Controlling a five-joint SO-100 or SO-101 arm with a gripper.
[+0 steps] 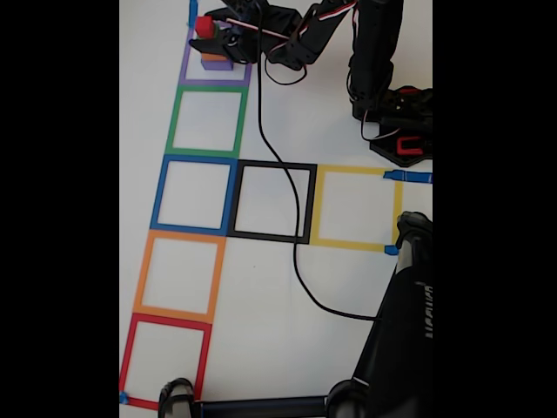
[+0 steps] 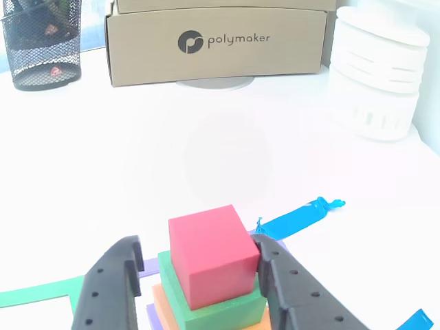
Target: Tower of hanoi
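Note:
The tower of hanoi stands stacked in the purple tape square [image 1: 214, 80] at the top left of the fixed view. The red cube [image 1: 204, 26] is on top, with the orange cube [image 1: 213, 57] and the purple cube [image 1: 217, 64] under it. In the other view the red cube [image 2: 212, 256] rests on the green cube [image 2: 220, 308], with orange [image 2: 163, 309] below that. My gripper [image 2: 198, 245] is open and straddles the red cube. The right finger [image 2: 292, 292] is at the cube's edge and the left finger [image 2: 110, 289] stands apart from it.
Tape squares run down the left: green [image 1: 207, 122], blue [image 1: 195, 195], orange [image 1: 178, 277], red [image 1: 165, 361], with black [image 1: 272, 202] and yellow [image 1: 355, 207] beside the blue one. A black cable [image 1: 296, 252] crosses the table. A black stand [image 1: 400, 331] is at the bottom right. Beyond the stack are a cardboard box [image 2: 216, 42], a mesh holder [image 2: 42, 45] and a white container [image 2: 375, 72].

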